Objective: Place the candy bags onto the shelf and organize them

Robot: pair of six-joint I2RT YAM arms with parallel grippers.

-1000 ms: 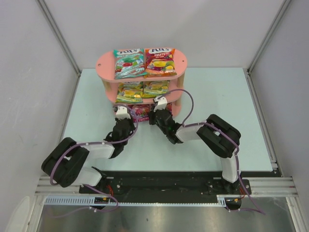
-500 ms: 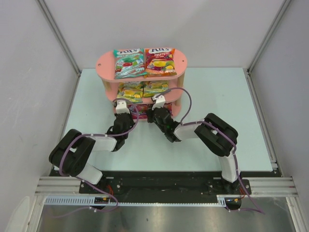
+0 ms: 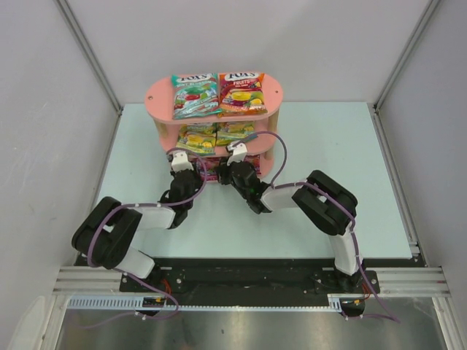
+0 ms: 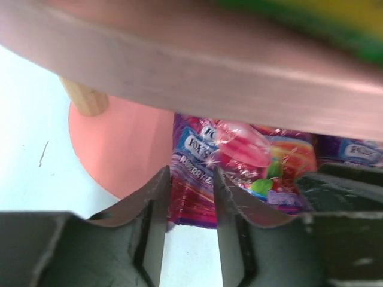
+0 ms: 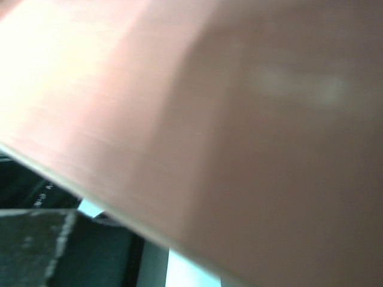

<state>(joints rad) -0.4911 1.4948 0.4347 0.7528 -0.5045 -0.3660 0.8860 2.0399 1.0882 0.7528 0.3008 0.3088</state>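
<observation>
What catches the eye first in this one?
The pink shelf at the table's far middle, with a teal bag and a red bag on top and yellow-green bags on the middle tier. The left arm and right arm reach to its bottom tier, where the left pincer stands open at a purple bag.

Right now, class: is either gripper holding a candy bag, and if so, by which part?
Left gripper: jaws apart at the purple bag's near edge, gripping nothing. Right gripper: tucked into the shelf under its middle board; cannot be told.
</observation>
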